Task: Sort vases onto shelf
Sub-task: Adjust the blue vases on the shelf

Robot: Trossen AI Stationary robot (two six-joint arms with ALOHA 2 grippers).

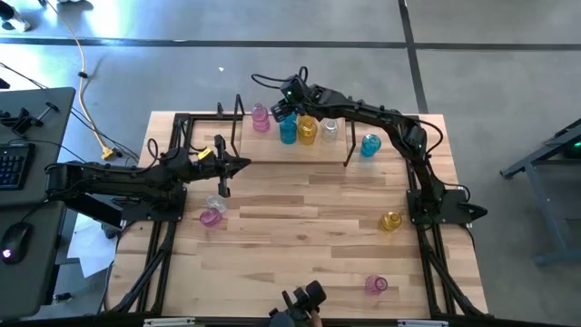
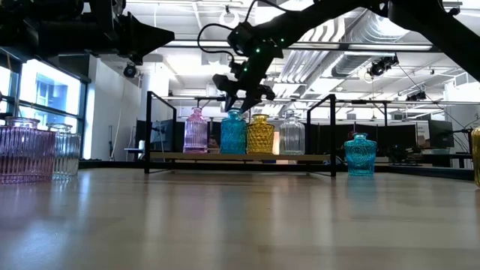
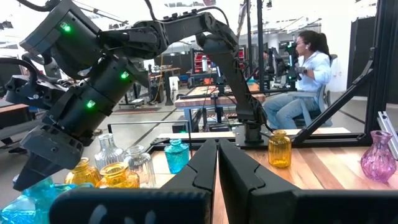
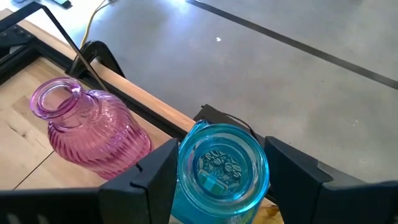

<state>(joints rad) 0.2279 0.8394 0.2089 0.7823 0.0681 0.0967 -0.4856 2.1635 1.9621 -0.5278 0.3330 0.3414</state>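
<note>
Blue vase (image 4: pixel 222 167) sits between my right tool's (image 4: pixel 221 171) spread fingers on the shelf (image 2: pixel 240 157); I'd lift straight up, missing the pink vase (image 4: pixel 87 127).

four vases (image 2: pixel 244 133) on shelf (image 2: pixel 240 157) | fifth vase (image 2: pixel 360 155) right of it

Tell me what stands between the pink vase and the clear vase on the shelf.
In the low view, a teal-blue vase and a yellow vase stand between the pink vase and the clear vase; the right gripper is at the teal-blue vase's neck.
</note>
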